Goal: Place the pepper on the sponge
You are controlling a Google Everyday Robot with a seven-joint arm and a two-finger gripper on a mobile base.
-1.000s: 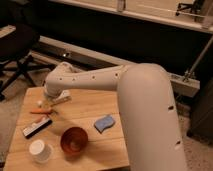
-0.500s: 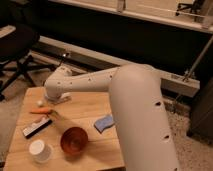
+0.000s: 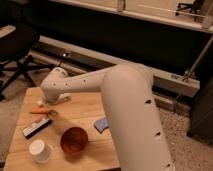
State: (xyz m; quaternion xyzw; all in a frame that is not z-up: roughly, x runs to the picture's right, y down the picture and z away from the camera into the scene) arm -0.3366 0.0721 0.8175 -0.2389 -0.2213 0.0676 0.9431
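Pepper: small orange-red, lying flat on the wooden tabletop near its left side, just beyond the far end of a long black & white block; looks close to touching it, can't tell for sure. Nothing holds the pepper. Sponge: blue-grey pad, right of centre, partly hidden by the big white robot arm, well apart from the pepper. Red bowl sits btwn block & sponge, toward the front edge. White cup at front left, beside the bowl. Arm reaches in from the right, across the tabletop's far side. Tool is low over the tabletop at back left, just behind the pepper. Can't tell if the tool is apart or together. Dark office chair on the floor at left.
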